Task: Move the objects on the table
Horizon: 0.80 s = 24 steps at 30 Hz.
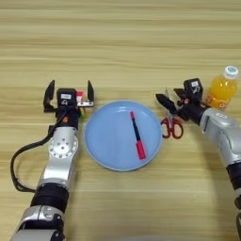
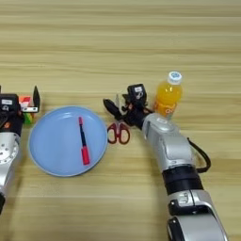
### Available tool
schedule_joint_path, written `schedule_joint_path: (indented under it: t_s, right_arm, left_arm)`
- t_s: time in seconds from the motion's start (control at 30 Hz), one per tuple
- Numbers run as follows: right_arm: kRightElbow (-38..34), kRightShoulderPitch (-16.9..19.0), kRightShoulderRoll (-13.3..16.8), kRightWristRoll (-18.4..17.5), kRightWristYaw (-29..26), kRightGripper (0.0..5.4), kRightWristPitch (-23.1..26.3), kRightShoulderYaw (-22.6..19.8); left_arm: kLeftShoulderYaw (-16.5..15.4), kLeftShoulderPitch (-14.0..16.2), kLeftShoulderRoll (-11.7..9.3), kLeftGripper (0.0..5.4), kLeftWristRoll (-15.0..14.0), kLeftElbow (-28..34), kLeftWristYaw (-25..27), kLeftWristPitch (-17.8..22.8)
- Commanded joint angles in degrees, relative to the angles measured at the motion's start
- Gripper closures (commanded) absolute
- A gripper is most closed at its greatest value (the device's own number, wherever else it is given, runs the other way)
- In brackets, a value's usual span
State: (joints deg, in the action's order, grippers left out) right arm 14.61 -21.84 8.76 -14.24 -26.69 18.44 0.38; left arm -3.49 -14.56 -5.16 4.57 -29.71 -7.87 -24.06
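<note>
Scissors [image 1: 171,123] lay flat on the table [image 1: 122,42], red handles toward you, steel blades pointing away, just off the right rim of the round light-blue plate [image 1: 101,141]. Your right gripper [image 1: 175,100] sat directly over the blade end, wrist angled in from the right; its two black fingers looked parted over the blades, not yet clamped on anything. My read: you were passing over the scissors with the gripper still opening.

Orange juice bottle [image 1: 222,88] stood upright with its white cap on, just beyond that wrist and close beside it. There was a label band on it, but no lettering could be made out.

Rubik's cube [image 1: 82,100] rested left of the plate, mostly hidden. Your left gripper [image 1: 68,92] had its fingers spread wide, tips pointing away, the cube at the right-hand finger and holding nothing. Likely staged for a grasp.

A red-and-black pen [image 1: 137,135] lay diagonally inside the plate. Small white tags on both gripper housings were unreadable.
</note>
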Motion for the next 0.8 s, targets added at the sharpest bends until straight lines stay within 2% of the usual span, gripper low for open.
schedule_joint_path:
  t_s: [0.03, 0.23, 0.37, 0.5, 0.8]
  right_arm:
    - [-5.1, 0.7, 0.1, -0.6, -0.4, 0.74, -1.4, -0.3]
    - [-11.2, 0.5, 0.9, -0.2, 0.4, 0.04, -4.8, -1.0]
    - [-14.8, 0.3, 1.3, -0.6, 1.2, 0.01, -5.5, -2.2]
    - [-17.0, -0.3, 2.2, 0.6, 3.4, 0.01, -8.7, -4.2]
    - [-17.2, -0.4, 4.4, 3.9, 8.9, 0.01, -13.7, -7.7]
  left_arm:
    - [0.2, -0.8, 0.1, 0.0, 0.6, -0.6, -0.2, -0.1]
    - [0.2, -0.8, 0.1, 0.0, 0.5, -0.6, -0.2, -0.2]
    - [0.2, -0.8, 0.0, 0.0, 0.6, -0.7, -0.1, -0.2]
    - [0.2, -0.8, 0.0, 0.0, 0.6, -0.8, -0.2, -0.3]
    - [0.2, -0.7, 0.0, 0.0, 0.6, -0.7, -0.1, -0.3]
